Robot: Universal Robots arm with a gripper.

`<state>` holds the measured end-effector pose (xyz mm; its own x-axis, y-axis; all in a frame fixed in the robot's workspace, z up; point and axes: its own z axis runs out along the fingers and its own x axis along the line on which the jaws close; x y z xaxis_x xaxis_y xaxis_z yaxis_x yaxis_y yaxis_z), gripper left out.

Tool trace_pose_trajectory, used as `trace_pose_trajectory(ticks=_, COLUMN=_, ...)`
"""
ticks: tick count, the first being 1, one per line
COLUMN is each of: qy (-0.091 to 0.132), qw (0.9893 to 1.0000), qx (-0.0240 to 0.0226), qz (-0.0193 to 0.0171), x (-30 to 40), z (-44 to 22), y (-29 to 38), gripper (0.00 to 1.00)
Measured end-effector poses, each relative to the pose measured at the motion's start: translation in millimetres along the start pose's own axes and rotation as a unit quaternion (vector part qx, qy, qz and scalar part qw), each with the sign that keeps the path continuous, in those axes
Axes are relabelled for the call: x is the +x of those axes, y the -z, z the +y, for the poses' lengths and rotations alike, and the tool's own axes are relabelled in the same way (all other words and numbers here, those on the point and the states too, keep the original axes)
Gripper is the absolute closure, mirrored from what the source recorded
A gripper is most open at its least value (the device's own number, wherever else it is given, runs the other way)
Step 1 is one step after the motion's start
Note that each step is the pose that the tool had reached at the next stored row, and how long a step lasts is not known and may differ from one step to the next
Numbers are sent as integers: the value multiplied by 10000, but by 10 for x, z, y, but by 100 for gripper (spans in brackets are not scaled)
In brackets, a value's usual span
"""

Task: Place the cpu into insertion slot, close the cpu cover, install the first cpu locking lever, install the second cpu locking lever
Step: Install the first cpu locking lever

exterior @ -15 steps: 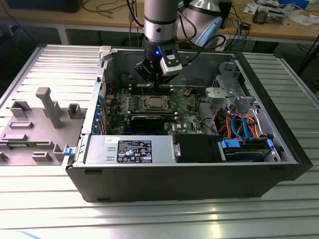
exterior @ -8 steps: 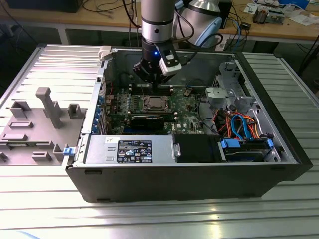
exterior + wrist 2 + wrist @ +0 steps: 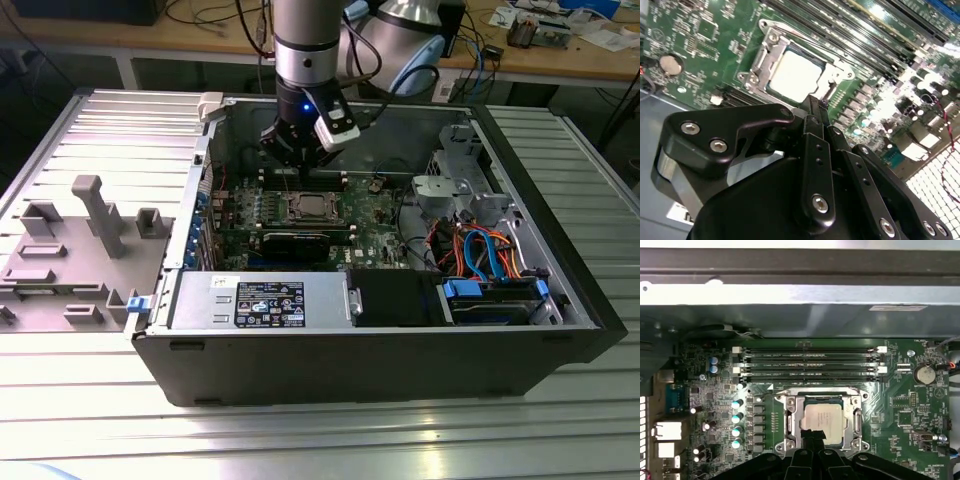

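In the exterior view, a grey plastic fixture [image 3: 90, 215] sits on the ribbed metal table [image 3: 560, 430] at the exterior view's left. Beside it stands an open black computer case [image 3: 380, 360]. The robot arm [image 3: 305, 50] reaches down into the case, its upper part cut off by the frame edge. The black tool [image 3: 298, 165] hangs just above the green circuit board [image 3: 375, 215]. At the exterior view's right, orange and blue cables [image 3: 480, 250] crowd the case and hide what lies beneath.

In both wrist views, the cpu [image 3: 822, 419] lies flat in the insertion slot [image 3: 858, 442], silver top up. The cpu cover [image 3: 791, 420] lies down around it, framing it. A thin wire lever [image 3: 815, 390] runs along one edge of the cover; whether it is latched is hard to make out. The tool's fingers look clenched together with nothing between them, their tips over the near edge of the cover and hiding part of it. Whether they touch it cannot be told. Memory slots [image 3: 810, 362] run parallel beyond the cpu.
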<state>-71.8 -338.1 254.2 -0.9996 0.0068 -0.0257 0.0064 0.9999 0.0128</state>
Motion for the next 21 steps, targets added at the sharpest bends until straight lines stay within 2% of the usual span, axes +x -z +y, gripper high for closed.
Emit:
trace_pose_trajectory(ticks=2, qy=15, qw=10000, qx=0, qz=0, x=32, z=0, y=-3, gripper=89)
trace_pose_trajectory(ticks=5, qy=169, qw=9999, qx=-3, qz=2, x=34, z=-1, y=-5, gripper=89)
trace_pose_trajectory(ticks=9, qy=166, qw=9999, qx=-4, qz=-1, x=95, z=0, y=-8, gripper=89)
trace_pose_trajectory(ticks=11, qy=163, qw=9999, qx=-4, qz=-2, x=142, z=0, y=-8, gripper=89)
trace_pose_trajectory(ticks=14, qy=163, qw=9999, qx=-3, qz=-14, x=275, z=-1, y=-8, gripper=89)
trace_pose_trajectory(ticks=19, qy=163, qw=9999, qx=-3, qz=-19, x=375, z=21, y=-7, gripper=89)
trace_pose_trajectory(ticks=21, qy=163, qw=9999, qx=-3, qz=-20, x=404, z=57, y=-5, gripper=89)
